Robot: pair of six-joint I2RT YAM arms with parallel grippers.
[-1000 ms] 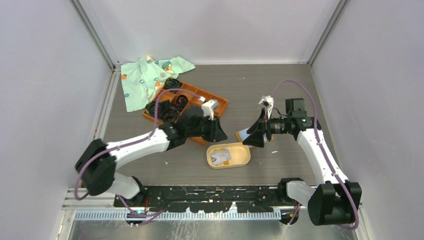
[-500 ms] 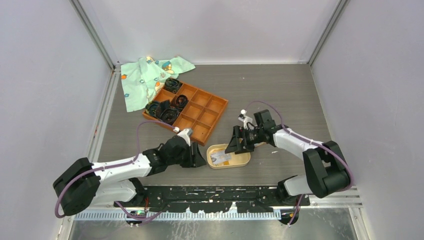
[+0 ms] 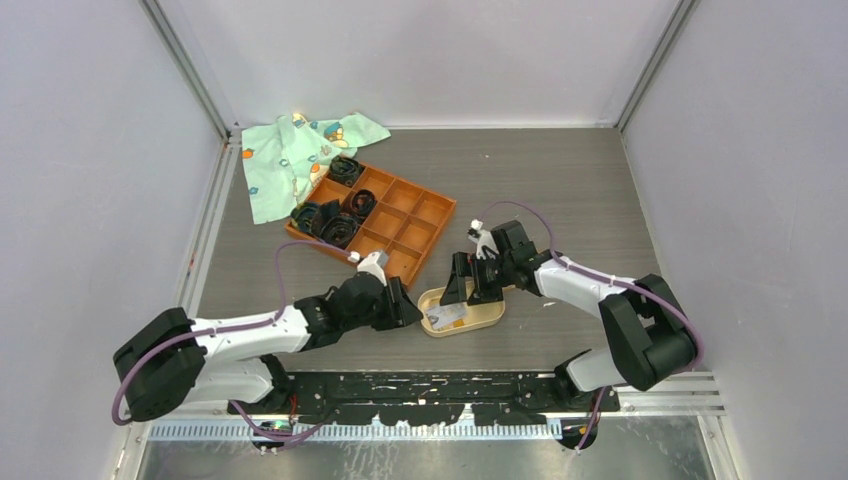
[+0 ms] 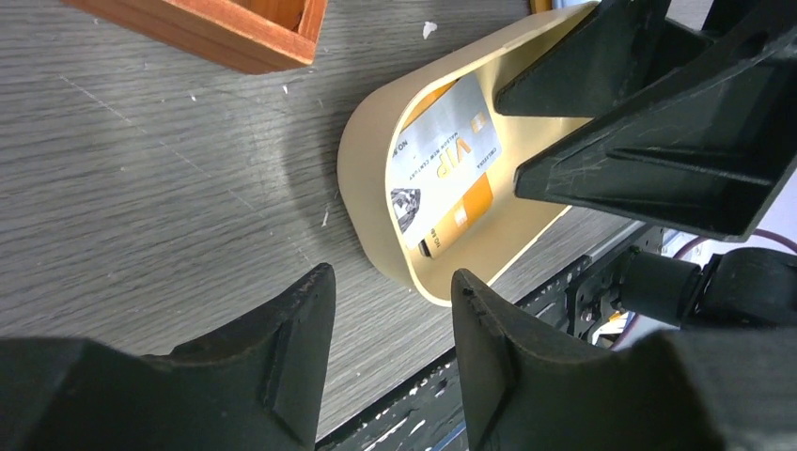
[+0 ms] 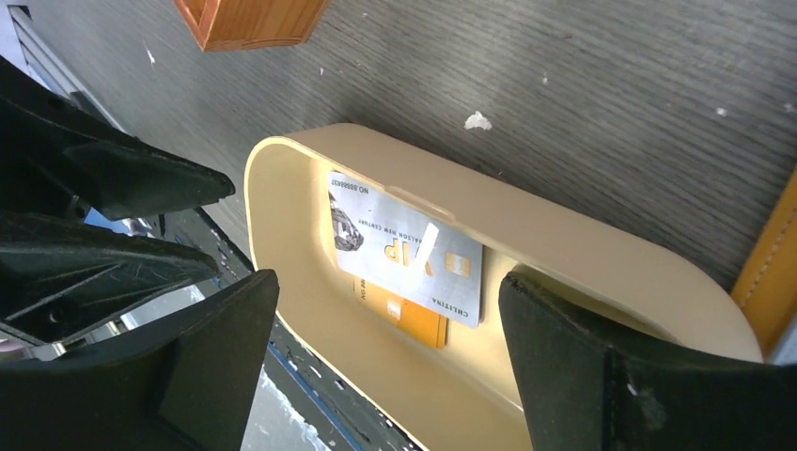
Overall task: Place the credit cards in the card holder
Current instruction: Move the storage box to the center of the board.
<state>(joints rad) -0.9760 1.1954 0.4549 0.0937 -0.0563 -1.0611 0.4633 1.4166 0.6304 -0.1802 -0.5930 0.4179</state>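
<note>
The beige oval box lies near the table's front edge. Inside it a silver credit card (image 5: 404,246) rests on an orange one (image 5: 414,318); both also show in the left wrist view, silver (image 4: 442,141) over orange (image 4: 462,209). My right gripper (image 3: 468,288) hangs wide open just over the box, its fingers straddling the cards (image 5: 385,305), nothing held. My left gripper (image 3: 407,308) is open at the box's left end (image 4: 390,282), low over the table, with only wood and rim showing in the gap.
An orange grid tray (image 3: 400,215) with black coiled bands (image 3: 335,222) sits behind, partly on a green cloth (image 3: 290,155). An orange wallet edge (image 5: 775,272) lies beside the box's far side. The black base rail (image 3: 420,385) runs just in front.
Both arms have come down from mid-table to the beige box. Over the last half second the right gripper slid left over it and the left gripper closed in on its left end.
</note>
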